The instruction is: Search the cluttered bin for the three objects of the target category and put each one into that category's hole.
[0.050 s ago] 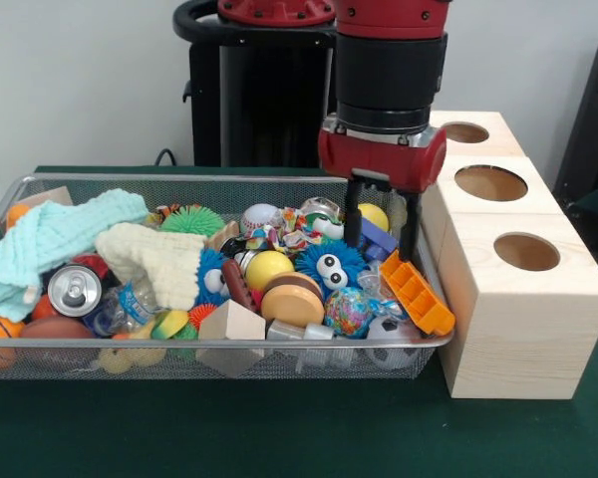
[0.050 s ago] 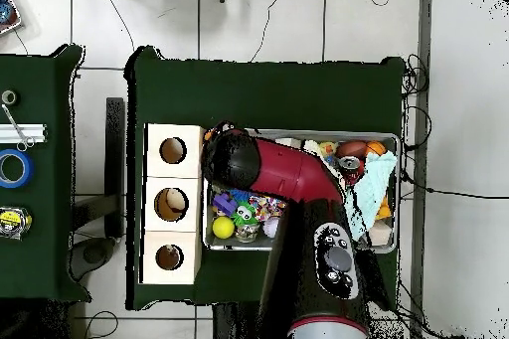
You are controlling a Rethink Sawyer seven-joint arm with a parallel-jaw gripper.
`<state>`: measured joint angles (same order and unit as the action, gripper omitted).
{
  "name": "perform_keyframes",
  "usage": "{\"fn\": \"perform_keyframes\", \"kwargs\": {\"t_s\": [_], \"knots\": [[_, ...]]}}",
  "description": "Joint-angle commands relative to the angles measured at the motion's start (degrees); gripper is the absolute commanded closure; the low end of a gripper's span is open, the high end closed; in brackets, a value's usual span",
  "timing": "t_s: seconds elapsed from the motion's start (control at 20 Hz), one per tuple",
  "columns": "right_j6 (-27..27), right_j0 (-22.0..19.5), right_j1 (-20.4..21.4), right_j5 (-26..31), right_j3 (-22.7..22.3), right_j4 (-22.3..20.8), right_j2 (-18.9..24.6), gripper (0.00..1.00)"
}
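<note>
Front view: gripper [image 1: 381, 232] spread wide at right of bin [image 1: 10, 195], grasping nothing; best lowered clear of orange toy [image 1: 417, 295].

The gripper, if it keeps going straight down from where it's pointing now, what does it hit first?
Probably the orange toy: the gripper hangs open, fingers pointing down into the bin's end nearest the wooden box, and the purple block lies behind them. The orange toy sits just nearer the camera; depth is unclear.
</note>
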<state>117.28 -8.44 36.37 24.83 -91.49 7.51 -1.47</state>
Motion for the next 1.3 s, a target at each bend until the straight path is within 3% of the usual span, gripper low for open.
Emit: {"fn": "perform_keyframes", "kwargs": {"t_s": [0.05, 0.35, 0.55, 0.8, 1.05, 1.3], "knots": [[9.1, 0.5, -2.8, -5.8, -9.2, 1.5, 6.9, 0.0], [10.3, 2.3, -2.8, -9.3, -11.7, 1.3, 7.1, 0.0], [7.2, -0.1, -2.8, -12.2, -14.4, -0.5, 10.6, 0.0], [0.4, -3.8, -2.3, -13.8, -16.3, -5.2, 16.6, 0.0], [-2.9, -6.0, -1.8, -14.9, -17.5, -10.2, 21.2, 0.0], [-5.5, -8.0, -2.7, -14.3, -15.9, -15.9, 24.0, 0.0]]}}
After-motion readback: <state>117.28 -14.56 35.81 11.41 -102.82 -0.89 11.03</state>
